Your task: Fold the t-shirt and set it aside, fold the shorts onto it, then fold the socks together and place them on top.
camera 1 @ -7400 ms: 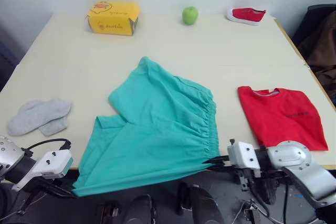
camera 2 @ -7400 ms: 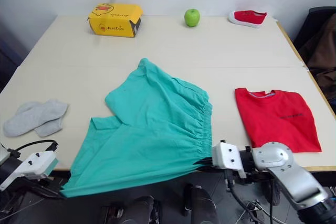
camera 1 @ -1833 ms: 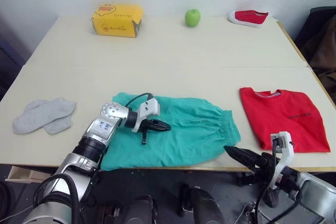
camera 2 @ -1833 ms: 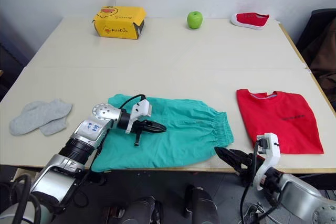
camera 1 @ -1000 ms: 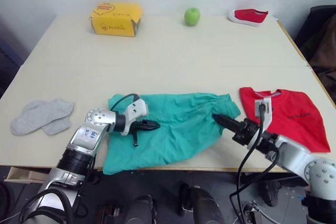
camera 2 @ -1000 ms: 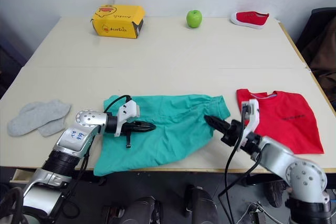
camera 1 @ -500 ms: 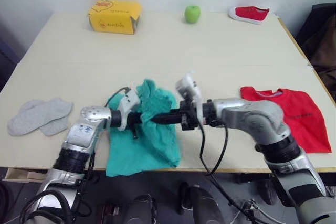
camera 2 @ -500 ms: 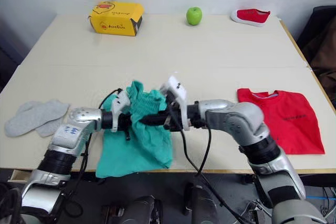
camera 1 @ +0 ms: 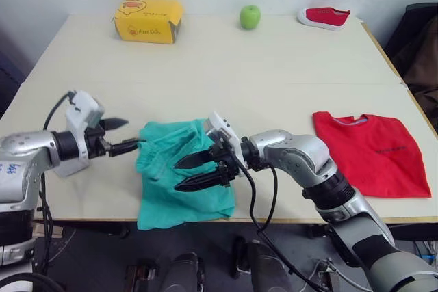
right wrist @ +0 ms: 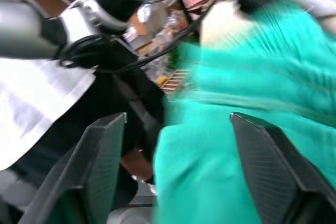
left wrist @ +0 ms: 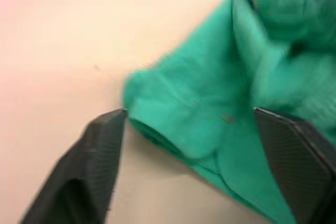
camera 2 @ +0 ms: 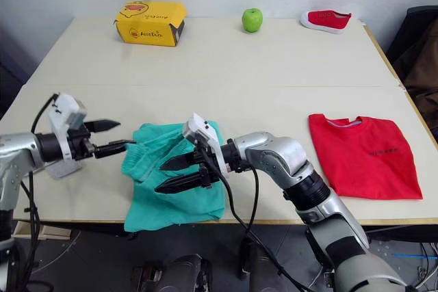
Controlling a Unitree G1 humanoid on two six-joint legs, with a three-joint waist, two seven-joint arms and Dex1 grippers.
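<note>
The teal shorts [camera 1: 183, 177] lie bunched and doubled over near the table's front edge. My left gripper [camera 1: 129, 134] is open just left of them, its fingertips [left wrist: 107, 129] near the cloth's edge and holding nothing. My right gripper [camera 1: 176, 175] hovers open over the middle of the shorts, pointing left, with its fingers [right wrist: 100, 150] spread above the fabric. The red t-shirt [camera 1: 373, 152] lies folded flat at the right, clear of both grippers. The socks are hidden behind my left arm.
A yellow box [camera 1: 148, 20], a green apple [camera 1: 250, 16] and a small red shoe [camera 1: 324, 16] stand along the far edge of the table [camera 1: 226, 73]. A dark chair with cloth [camera 1: 421, 46] is beyond the right edge.
Both grippers have opened and let go of the shorts. My left gripper has drawn back to the left. The shorts have dropped into a doubled-over heap.
</note>
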